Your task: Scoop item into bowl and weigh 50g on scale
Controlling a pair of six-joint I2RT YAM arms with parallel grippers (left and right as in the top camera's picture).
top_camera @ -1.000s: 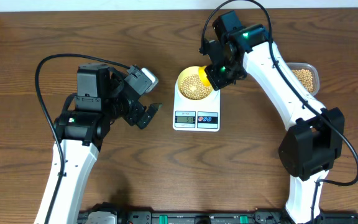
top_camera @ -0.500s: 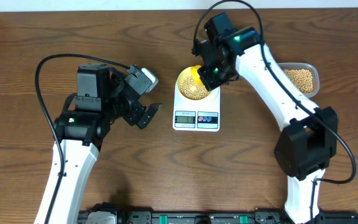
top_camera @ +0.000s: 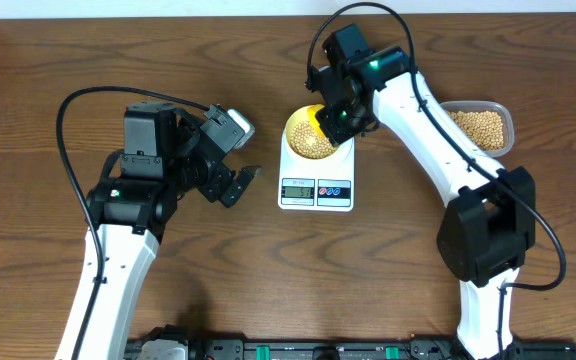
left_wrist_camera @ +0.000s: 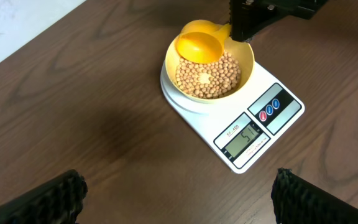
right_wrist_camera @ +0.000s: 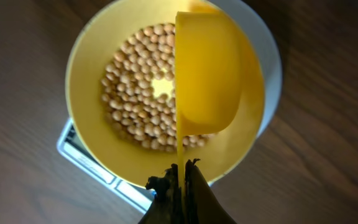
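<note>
From overhead, the scale (top_camera: 317, 170) is seen mid-table with the bowl (top_camera: 290, 130) seated on its platform and the beans (top_camera: 315, 143) heaped inside. The right gripper (top_camera: 340, 124) is held over the bowl's far rim. The left gripper (top_camera: 240, 185) is found just left of the scale, apart from it, with bare wood between. A clear tub (top_camera: 511, 128) of more beans is set well off to the right, near the edge of the table (top_camera: 48, 60).

From the left wrist, the left fingers (left_wrist_camera: 55, 196) are seen spread wide, with nothing between them. A yellow scoop (left_wrist_camera: 199, 45) is tipped against the bowl's far rim. Digits are shown on the display (left_wrist_camera: 246, 138), and they read 51. The small print beside it cannot be read. Red and blue buttons (left_wrist_camera: 271, 109) are noted next to it. Open tabletop is seen along the scale's near side.

From the right wrist, the scoop's thin handle is pinched tight between the right fingers (right_wrist_camera: 194, 193), and the scoop is turned on edge over the beans.
</note>
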